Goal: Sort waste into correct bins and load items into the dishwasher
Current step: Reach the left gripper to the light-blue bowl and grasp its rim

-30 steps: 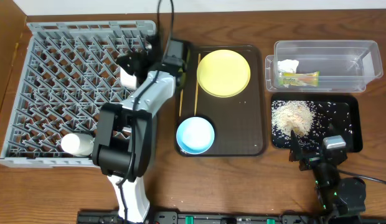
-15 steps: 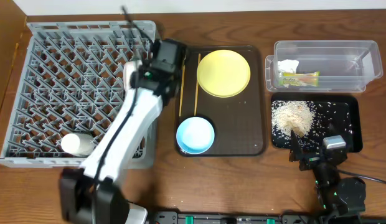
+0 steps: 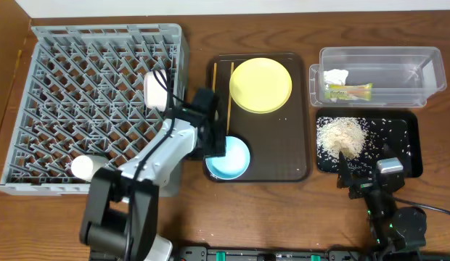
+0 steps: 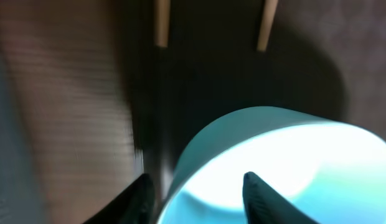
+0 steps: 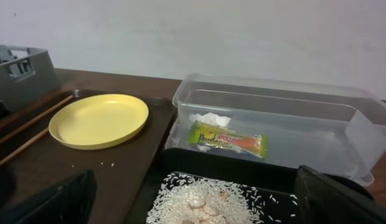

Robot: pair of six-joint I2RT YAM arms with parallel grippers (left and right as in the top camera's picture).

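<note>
— Entry: blue bowl (image 4: 286, 162). Where is it lying?
— Directly under my left gripper (image 4: 196, 190), on the brown tray (image 4: 211, 74). The chopsticks (image 4: 162, 22) are lying just ahead.
— Grip?
— Spread, nothing pinched. I am straddling the bowl's rim, one finger inside and one outside, so that a squeeze can lift it, I judge, toward the rack (image 3: 87, 87) on my left.

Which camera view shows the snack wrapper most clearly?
The right wrist view: the snack wrapper lies close and large in the clear tub, its green and orange print visible. The overhead view shows it small, beside the white tissue. The left wrist view does not show it.
</note>
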